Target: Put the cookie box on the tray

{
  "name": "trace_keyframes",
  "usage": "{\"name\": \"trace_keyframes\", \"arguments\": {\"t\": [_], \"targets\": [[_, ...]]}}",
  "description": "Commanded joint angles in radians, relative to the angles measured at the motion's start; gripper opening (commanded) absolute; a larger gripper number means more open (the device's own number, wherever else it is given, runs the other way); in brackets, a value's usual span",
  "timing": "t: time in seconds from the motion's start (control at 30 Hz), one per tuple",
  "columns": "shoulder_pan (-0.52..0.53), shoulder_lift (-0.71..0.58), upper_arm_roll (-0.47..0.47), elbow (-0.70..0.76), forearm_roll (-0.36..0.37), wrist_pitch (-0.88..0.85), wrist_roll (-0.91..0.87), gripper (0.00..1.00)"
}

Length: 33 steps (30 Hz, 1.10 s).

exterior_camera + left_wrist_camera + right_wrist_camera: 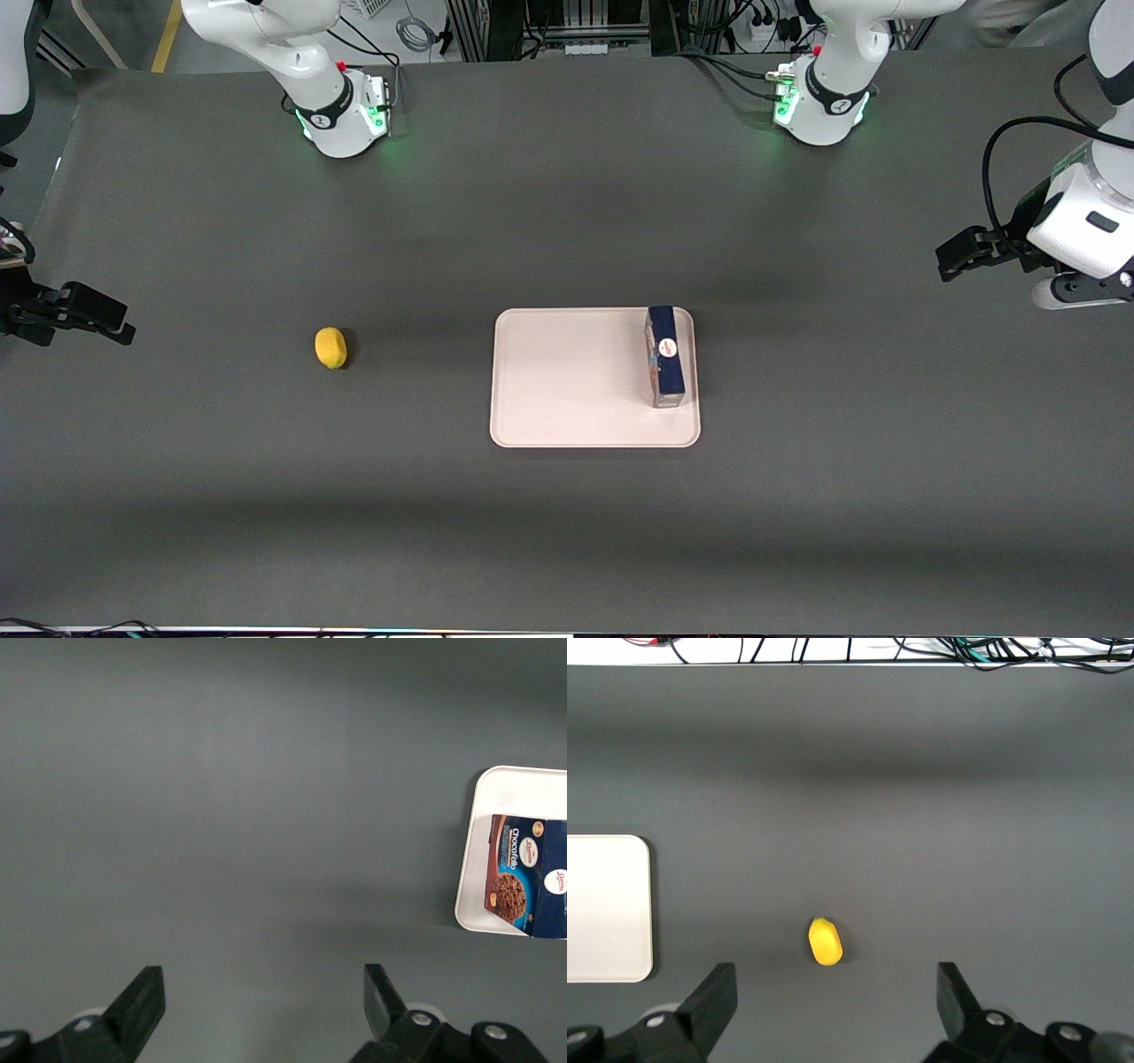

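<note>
The dark-blue cookie box [666,356] stands on the pale pink-white tray [567,381], along the tray edge nearest the working arm. In the left wrist view the cookie box [532,877] shows its cookie picture and a white round logo, resting just inside the rim of the tray [496,806]. My gripper [961,252] hangs over bare table toward the working arm's end, well apart from the tray. The wrist camera shows this gripper [264,979] open, with only grey table between its fingers.
A small yellow lemon-like lump [330,347] lies on the dark table toward the parked arm's end, apart from the tray; the right wrist view also shows the lump [825,942] and a corner of the tray [607,904]. Two arm bases [819,106] stand at the table's back edge.
</note>
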Motion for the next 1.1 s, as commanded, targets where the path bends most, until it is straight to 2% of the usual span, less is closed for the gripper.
{"name": "trace_keyframes", "arguments": {"t": [0.0,0.67,1.07], "targets": [[-0.011,-0.028,-0.002,-0.033,-0.004,0.005,-0.008,1.00],[-0.019,-0.008,-0.009,-0.023,-0.006,0.005,0.000,1.00],[-0.025,-0.002,-0.022,-0.020,0.017,0.036,-0.002,1.00]]}}
